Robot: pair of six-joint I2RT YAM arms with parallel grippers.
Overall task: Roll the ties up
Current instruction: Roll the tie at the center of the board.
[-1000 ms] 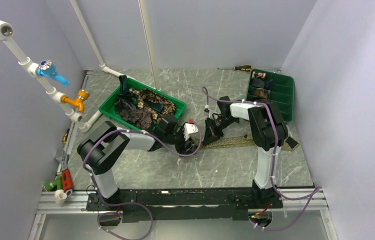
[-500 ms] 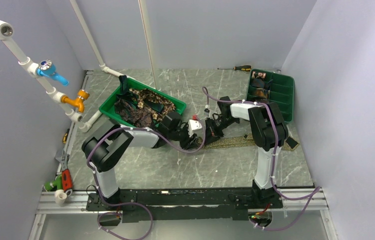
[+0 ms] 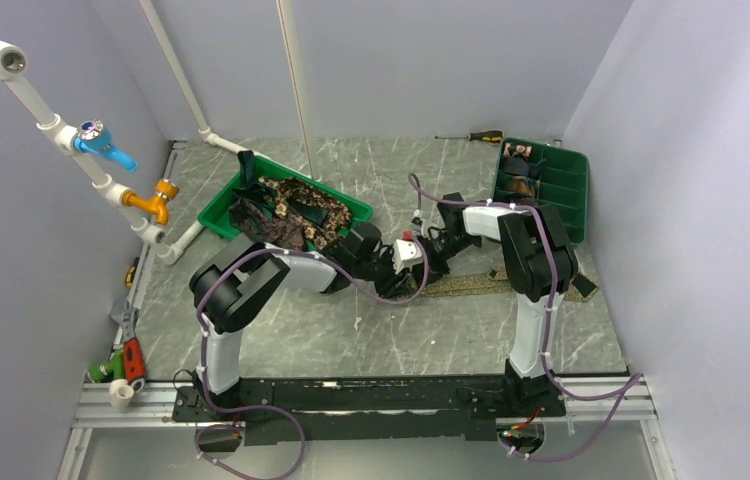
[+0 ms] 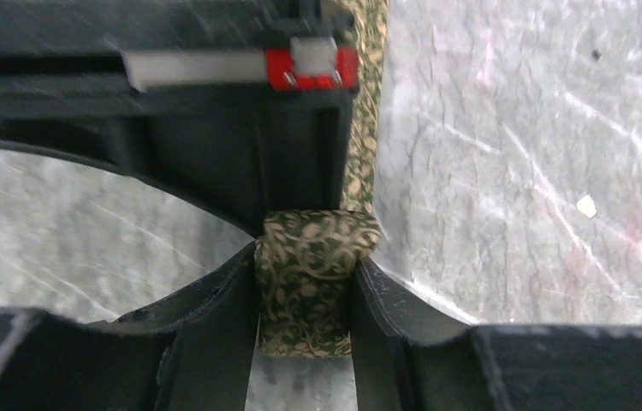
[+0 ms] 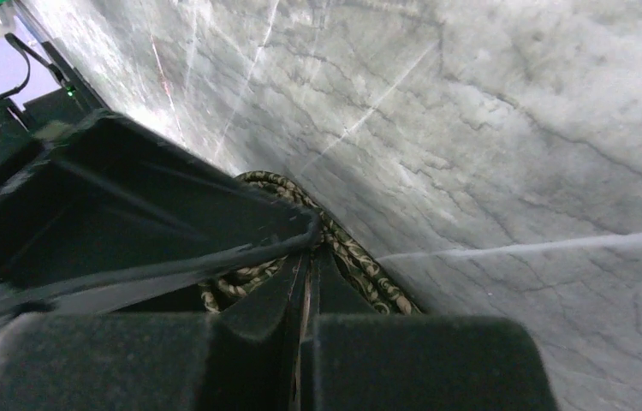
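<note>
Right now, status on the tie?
Left gripper part open on tie at its roll. Right gripper shut, tips against tie. Rest flat on table. Nothing blocking.

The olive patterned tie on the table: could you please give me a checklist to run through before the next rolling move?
1. Left end effector clamps the coil on both sides: ok.
2. Unrolled strip lies flat and straight on the table: ok.
3. Right end effector shut: ok.
4. Right end effector actually pins the strip: cannot tell.
5. Coil wound evenly: cannot tell, only its outer wrap shows.
6. Room between the two end effectors: not ok, they crowd each other.
</note>
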